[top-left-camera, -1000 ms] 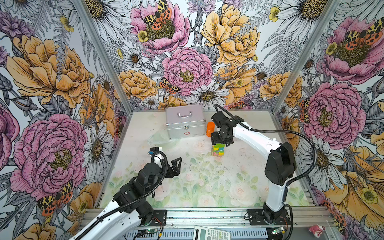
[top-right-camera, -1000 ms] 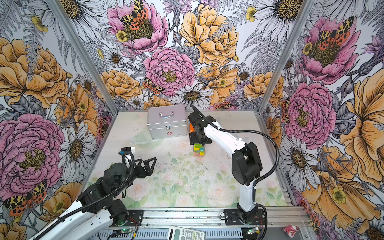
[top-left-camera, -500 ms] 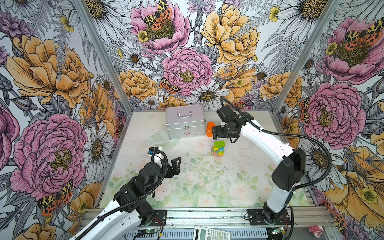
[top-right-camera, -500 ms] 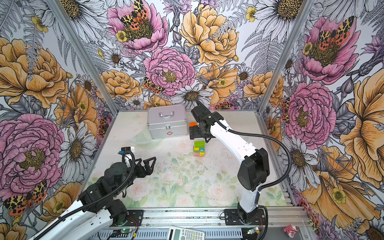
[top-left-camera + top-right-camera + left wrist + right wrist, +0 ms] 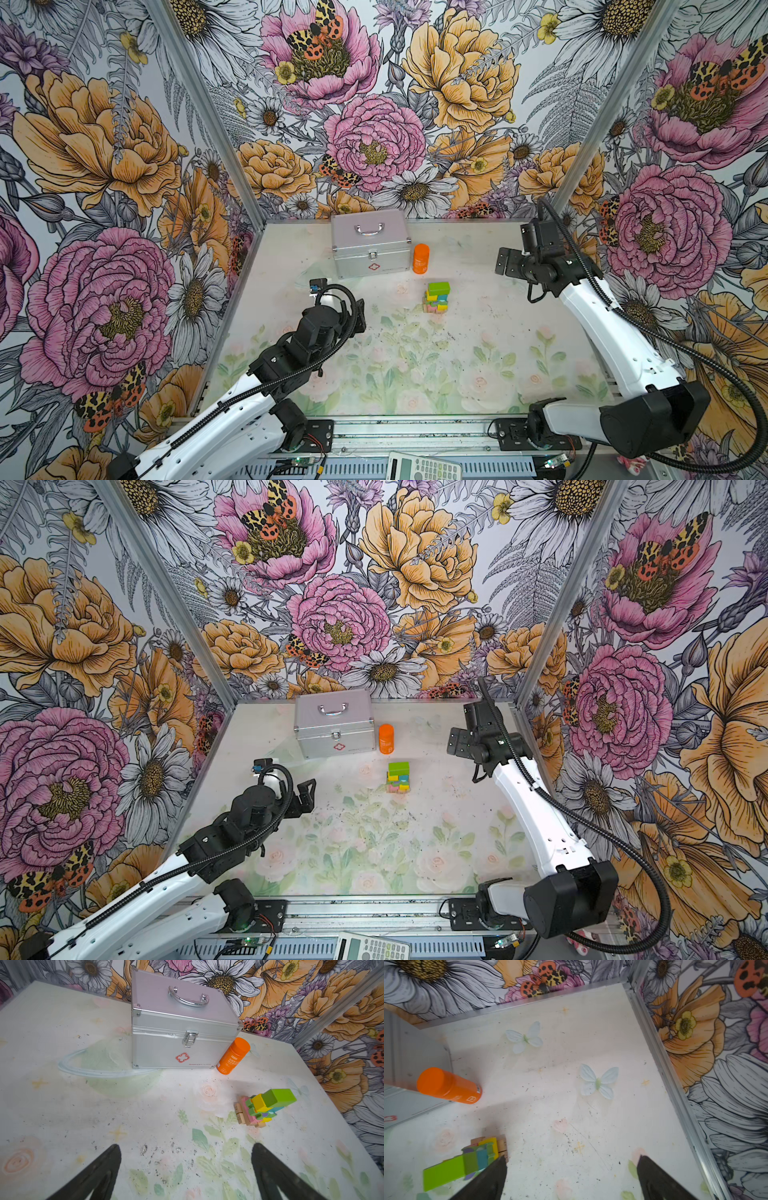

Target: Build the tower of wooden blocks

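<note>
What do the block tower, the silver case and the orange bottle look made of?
The tower: probably painted wood, matte colours over bare tan planks. The silver case: likely aluminium, brushed panels, shiny latch and handle. The orange bottle: apparently plastic, smooth with a soft sheen.

bright, even, diffuse light throughout with faint shadows; tabletop [image 5: 62,1105] washes out pale beside the silver case [image 5: 182,1049]; wrist views bow at edges; tower [image 5: 467,1163] blurred in the right wrist view.

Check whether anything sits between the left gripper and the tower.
Nothing visible. Only bare table lies between the open left gripper and the tower; the silver case and orange bottle stand farther back, off that line.
</note>
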Robot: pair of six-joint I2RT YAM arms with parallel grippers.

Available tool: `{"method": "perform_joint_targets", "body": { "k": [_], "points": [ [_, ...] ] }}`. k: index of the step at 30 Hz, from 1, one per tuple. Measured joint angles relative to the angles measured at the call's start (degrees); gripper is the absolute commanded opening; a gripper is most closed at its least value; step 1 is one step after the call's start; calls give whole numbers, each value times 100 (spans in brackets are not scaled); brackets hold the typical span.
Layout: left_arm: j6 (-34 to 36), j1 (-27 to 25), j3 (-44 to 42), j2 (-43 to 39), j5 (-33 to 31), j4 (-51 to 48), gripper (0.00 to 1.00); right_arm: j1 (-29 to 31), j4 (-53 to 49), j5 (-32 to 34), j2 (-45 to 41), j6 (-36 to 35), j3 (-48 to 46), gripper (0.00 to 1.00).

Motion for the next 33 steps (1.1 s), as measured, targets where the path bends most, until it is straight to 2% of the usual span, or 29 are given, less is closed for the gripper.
{"method": "perform_joint_targets", "body": {
  "k": [8,17,25,33],
  "points": [
    [949,1062,7,448,-343,957,99,-1368,1222,-195,-330,-258,-1412,100],
    [1683,2275,-214,1010,-339,2103,99,-1478,2643,-289,-844,-616,-2319,100],
    [2428,2669,-960,1394,-175,3228,99,-1523,4120,-804,-1257,-855,-3462,100],
    [2719,3165,-1644,1572,507,4457,99,-1523,5250,-1233,-1143,-966,-3952,100]
  ]
}}
